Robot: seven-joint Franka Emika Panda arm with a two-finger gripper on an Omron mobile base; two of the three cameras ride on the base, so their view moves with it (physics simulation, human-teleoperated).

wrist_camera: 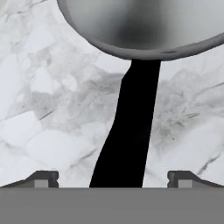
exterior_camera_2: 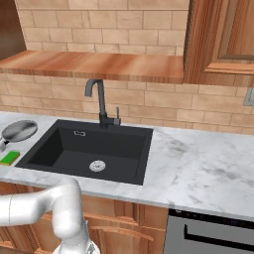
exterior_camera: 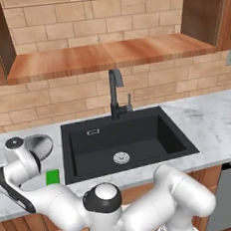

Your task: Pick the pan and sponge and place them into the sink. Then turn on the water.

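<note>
The silver pan [exterior_camera: 42, 144] lies on the marble counter left of the black sink [exterior_camera: 154, 133], and my arm's wrist covers part of it. In the hand view its rim [wrist_camera: 144, 26] is at the top and its black handle [wrist_camera: 131, 131] runs down between the fingertips. My gripper [wrist_camera: 113, 178] is open, straddling the handle with a gap on each side. The green sponge [exterior_camera: 52, 176] rests near the counter's front edge, beside the sink's left corner; it is also in the right base view [exterior_camera_2: 10, 158], below the pan [exterior_camera_2: 20, 130]. No water is in view at the faucet [exterior_camera: 116, 92].
A wooden shelf [exterior_camera: 111, 55] hangs over the faucet against the brick wall. Marble counter [exterior_camera_2: 198, 163] stretches right of the sink [exterior_camera_2: 119, 149]. A dishwasher front [exterior_camera_2: 213, 233] sits under it.
</note>
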